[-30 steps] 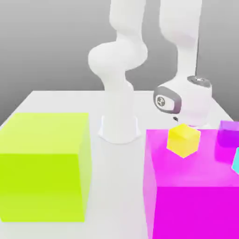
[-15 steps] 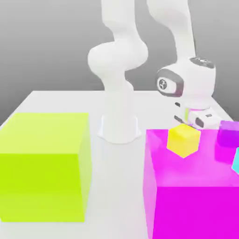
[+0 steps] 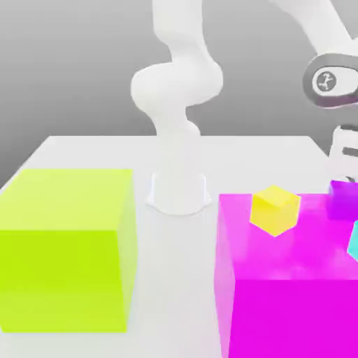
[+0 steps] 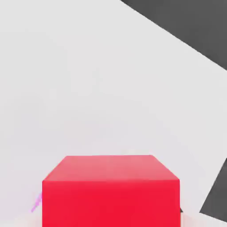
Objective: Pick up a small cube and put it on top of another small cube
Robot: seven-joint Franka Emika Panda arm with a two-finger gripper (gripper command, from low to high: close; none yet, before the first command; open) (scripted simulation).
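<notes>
Arm (image 3: 328, 77) risen, one yellow cube (image 3: 275, 209), two blocks

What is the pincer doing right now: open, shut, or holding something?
Pincer: shut on the red cube, which sits close under the hand camera.

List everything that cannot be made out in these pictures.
- gripper: exterior view, cut off by the right edge.
- cyan cube: exterior view, mostly past the right edge.
- purple cube: exterior view, clipped by the right edge.
- red cube: hand view, lower part cut by the bottom edge; its underside is hidden.
</notes>
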